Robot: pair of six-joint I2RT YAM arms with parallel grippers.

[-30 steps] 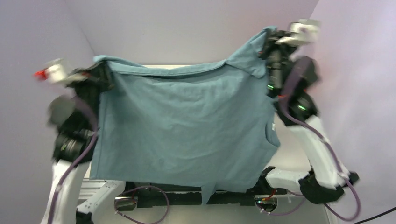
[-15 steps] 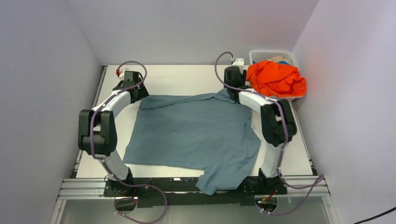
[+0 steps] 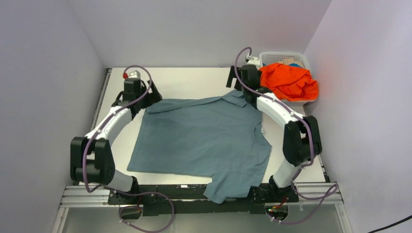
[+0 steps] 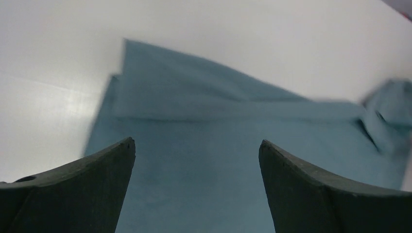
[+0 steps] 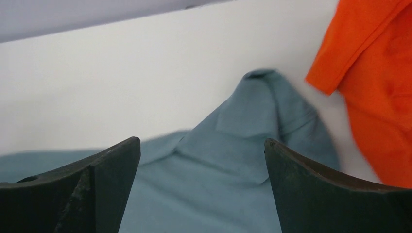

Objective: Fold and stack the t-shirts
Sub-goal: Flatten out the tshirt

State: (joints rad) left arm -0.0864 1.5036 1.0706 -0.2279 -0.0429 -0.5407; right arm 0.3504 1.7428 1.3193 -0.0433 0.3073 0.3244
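A white tabletop (image 3: 194, 80) carries a slate blue-grey cotton t-shirt (image 3: 204, 141), spread flat at its centre with one corner trailing over the near edge. A crumpled bright orange t-shirt (image 3: 286, 82) fills a white mesh basket (image 3: 282, 56) at the far right. The left gripper (image 4: 197, 145) and right gripper (image 5: 201, 143) hover over the blue shirt's far corners, jaws spread wide, gripping nothing.

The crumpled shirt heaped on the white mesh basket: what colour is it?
Bright orange t-shirt; the top external view shows it best.
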